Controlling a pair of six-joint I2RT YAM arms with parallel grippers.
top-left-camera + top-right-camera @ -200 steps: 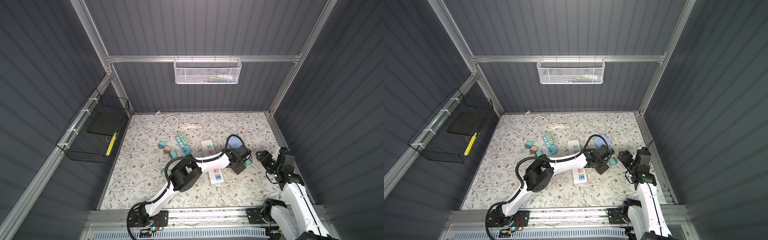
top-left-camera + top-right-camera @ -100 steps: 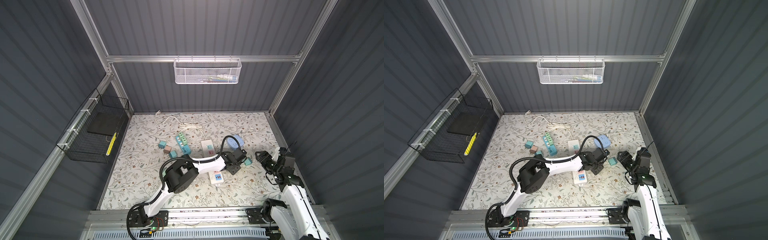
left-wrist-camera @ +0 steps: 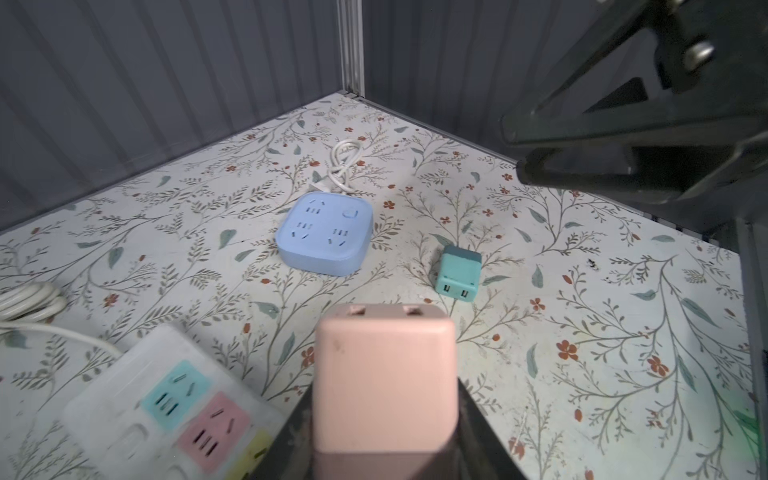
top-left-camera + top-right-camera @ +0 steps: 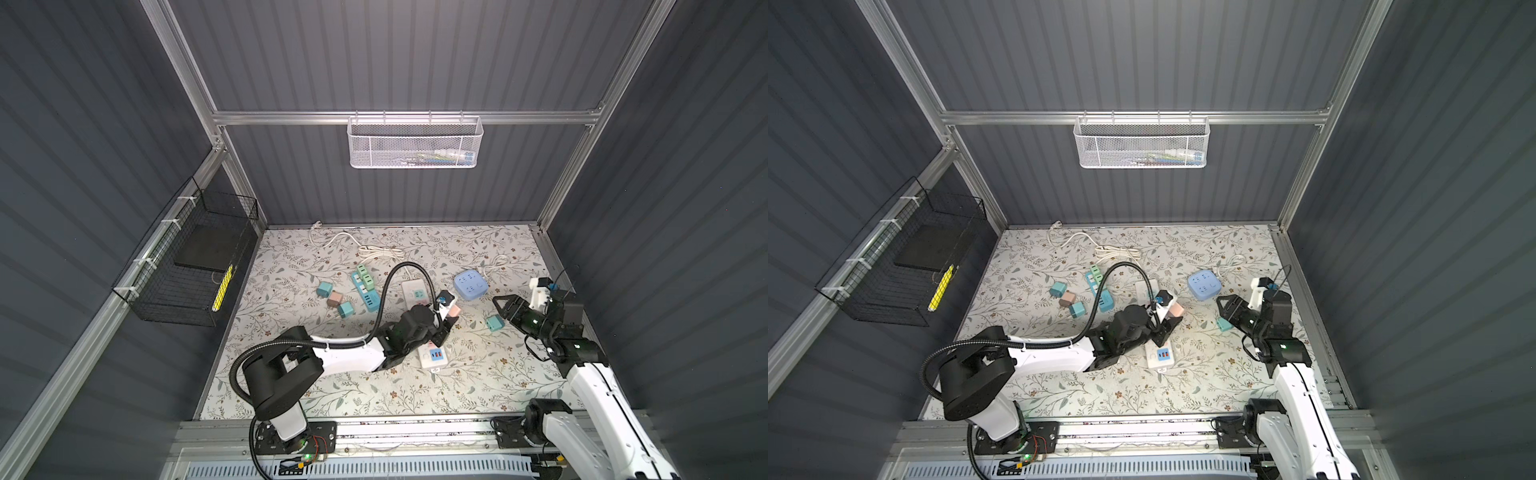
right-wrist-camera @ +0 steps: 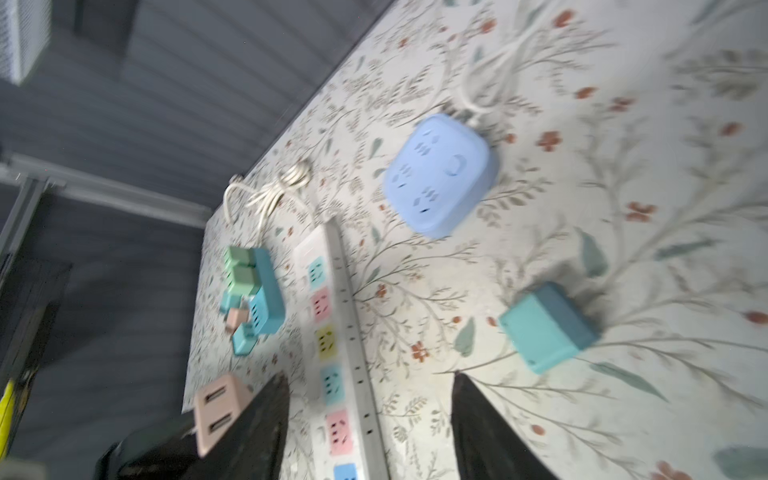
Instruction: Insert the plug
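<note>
Low in the left wrist view, the pink plug (image 3: 384, 357) sits squeezed between left gripper (image 3: 384, 399) fingers (right gripper (image 5: 368, 380) fingers stand apart, empty).

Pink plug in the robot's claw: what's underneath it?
The left gripper holds the pink plug over the floral mat, with the white power strip low beside it. The plug's body and the fingers hide the spot directly below.

white arms (image 4: 345, 359), black joints (image 4: 272, 376), ribbed black cable (image 4: 384, 291).
</note>
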